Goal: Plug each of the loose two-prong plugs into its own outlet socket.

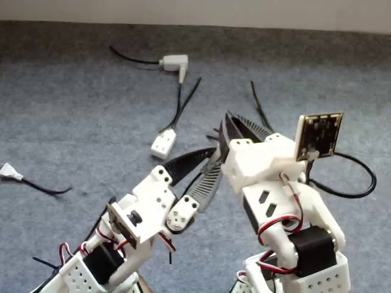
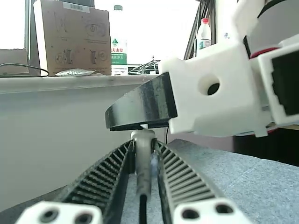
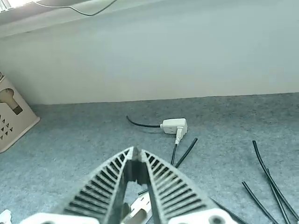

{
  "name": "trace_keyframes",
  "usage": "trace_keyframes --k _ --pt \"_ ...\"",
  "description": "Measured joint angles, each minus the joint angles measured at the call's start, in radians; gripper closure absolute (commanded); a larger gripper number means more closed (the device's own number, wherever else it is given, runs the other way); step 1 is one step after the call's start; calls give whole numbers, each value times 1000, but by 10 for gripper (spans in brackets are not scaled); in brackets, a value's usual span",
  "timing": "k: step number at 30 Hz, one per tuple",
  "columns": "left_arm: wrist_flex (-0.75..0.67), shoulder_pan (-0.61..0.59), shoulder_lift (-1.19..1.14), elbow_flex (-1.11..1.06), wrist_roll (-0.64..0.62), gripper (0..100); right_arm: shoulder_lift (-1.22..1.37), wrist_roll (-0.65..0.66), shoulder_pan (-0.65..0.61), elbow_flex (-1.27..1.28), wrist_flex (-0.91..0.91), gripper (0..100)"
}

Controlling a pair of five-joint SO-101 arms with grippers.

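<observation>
While the left pincer [image 2: 145,148] clamps the plug [image 2: 142,161] between its ribbed fingers, cable trailing out below, the step in hand is judged to be carrying and aligning. Square the plug to the free socket [image 1: 164,144] on the carpet [image 1: 73,110] nearby, then press in slowly; a tilted plug would likely skid off the socket face. The right pincer [image 3: 136,153] is drawn nearly closed; whether it pinches anything cannot be told. The left wrist view reveals the grasp, with a black right finger [image 2: 140,109] directly over the plug. The high view hides that behind the arms but shows the socket, a mated pair [image 1: 174,62] farther back and another loose plug [image 1: 11,172] well apart.
</observation>
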State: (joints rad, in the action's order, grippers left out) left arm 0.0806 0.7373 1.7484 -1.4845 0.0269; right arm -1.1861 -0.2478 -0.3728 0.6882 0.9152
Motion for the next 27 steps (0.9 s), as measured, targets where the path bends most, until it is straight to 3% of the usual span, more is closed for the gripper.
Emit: trace_keyframes --k 12,16,22,27 --pt "0 -15 -2 -2 -109 994 0 0 6 54 -60 991" --pt "-3 -31 14 6 -107 994 14 18 12 -89 -72 991" --pt "-3 -37 5 5 -107 994 12 150 -124 -445 -71 991" --pt "-5 -34 11 -12 -107 993 5 207 -158 -646 40 991"
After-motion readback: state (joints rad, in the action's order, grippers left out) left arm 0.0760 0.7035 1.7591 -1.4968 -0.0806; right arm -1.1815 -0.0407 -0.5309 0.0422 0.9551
